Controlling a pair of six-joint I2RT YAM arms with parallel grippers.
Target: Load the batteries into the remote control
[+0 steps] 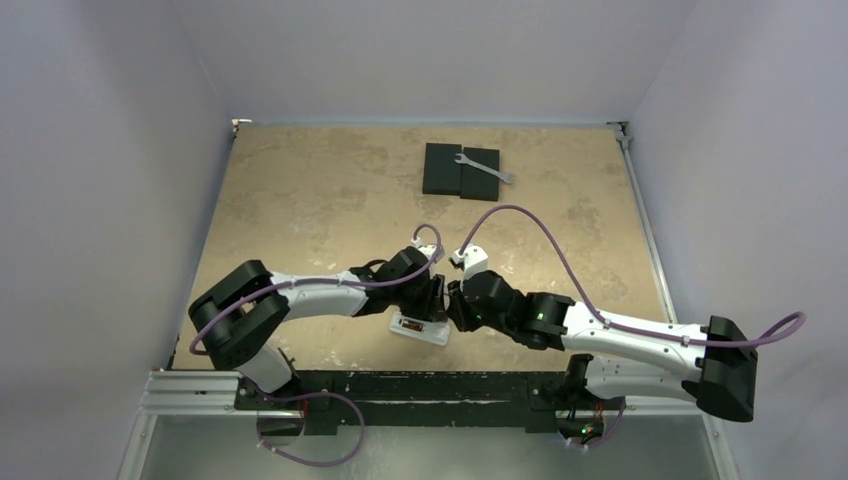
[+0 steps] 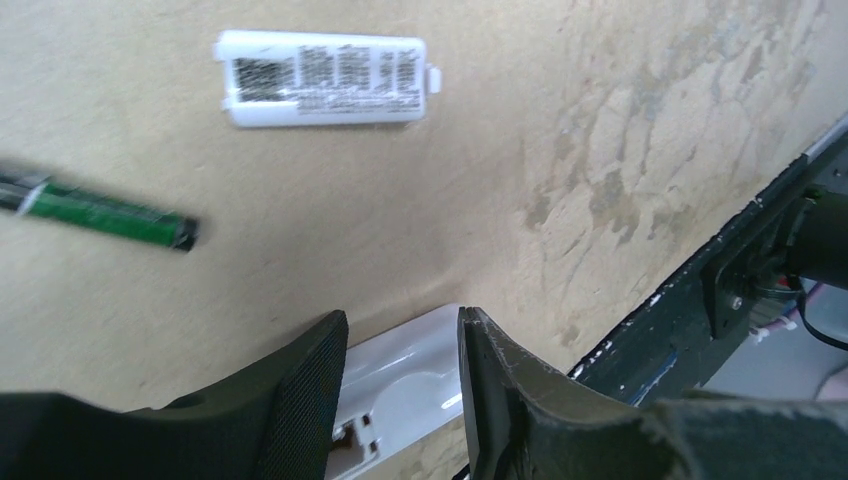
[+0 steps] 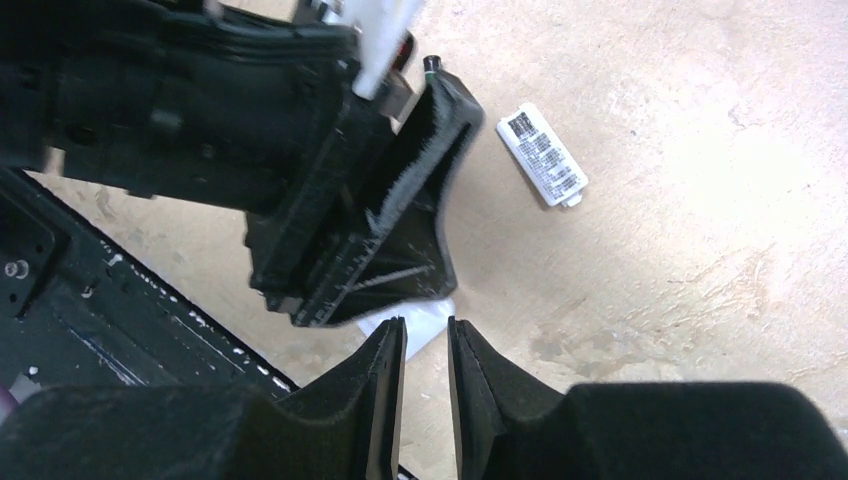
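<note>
A: Remote [image 1: 421,328], position?
B: Close to the near edge of the worktop [image 1: 300,190], about midway along it, under the meeting tips of the left arm [image 1: 310,292] and right arm [image 1: 630,335]. Back faced up. The open recess and a metal contact showed in the left wrist view.

A: Left jaws?
B: Part open just over the remote, not gripping it. In the right wrist view the white body stuck out past them at one end. It rested on the worktop.

A: Right jaws?
B: A little apart, with a narrow gap and nothing between them. They hung just beside the left jaws. A corner of the remote showed just ahead of their tips.

A: Batteries?
B: One battery [image 2: 105,213] identified, green wrap with a dark tip. It lay loose on the worktop, apart from the remote, on the side away from the near edge. Its other end was blurred at the edge of the view.

A: Anything else?
B: Cover [image 3: 543,153], white, label side up, lay flat beyond the battery and touched nothing. Two black blocks [image 1: 460,170] sat side by side toward the far edge, near its middle. A wrench [image 1: 486,168] lay across their top, one end past the right-hand block.
</note>
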